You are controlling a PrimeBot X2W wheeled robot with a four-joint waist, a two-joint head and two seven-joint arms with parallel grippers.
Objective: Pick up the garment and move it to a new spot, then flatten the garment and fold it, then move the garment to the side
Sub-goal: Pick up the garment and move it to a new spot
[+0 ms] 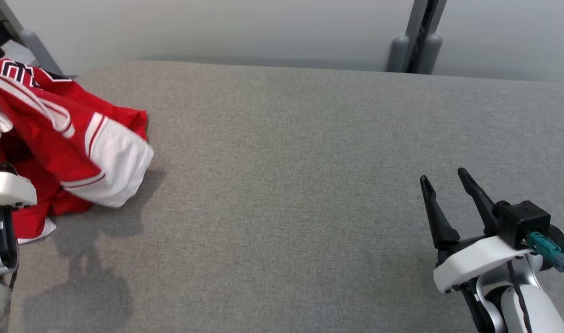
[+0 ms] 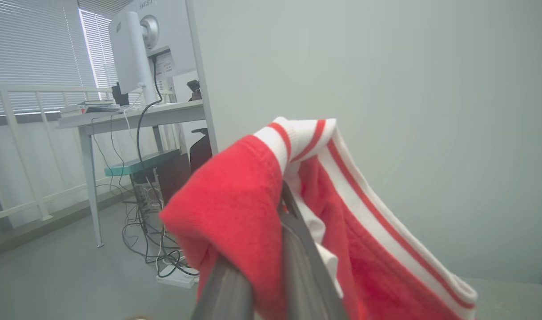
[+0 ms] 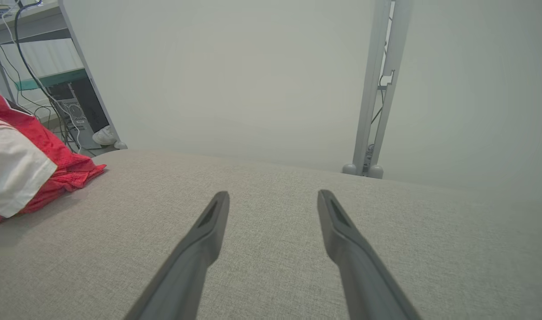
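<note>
The garment (image 1: 64, 143) is a red jersey with white sleeves and striped trim, bunched at the far left of the grey table (image 1: 309, 185) and partly lifted. In the left wrist view its red cloth and striped collar (image 2: 324, 209) drape over my left gripper (image 2: 279, 209), which is shut on the garment. The left arm's white wrist (image 1: 4, 189) shows at the left edge, its fingers outside the head view. My right gripper (image 1: 443, 180) stands open at the lower right above bare table, far from the garment (image 3: 26, 169), with nothing between its fingers (image 3: 213, 222).
A grey post (image 1: 416, 37) and wall stand behind the table's far edge. A desk with a monitor (image 2: 128, 53) and tangled cables (image 2: 159, 249) on the floor lies beyond the table's left end. The table's padded top stretches bare between the two arms.
</note>
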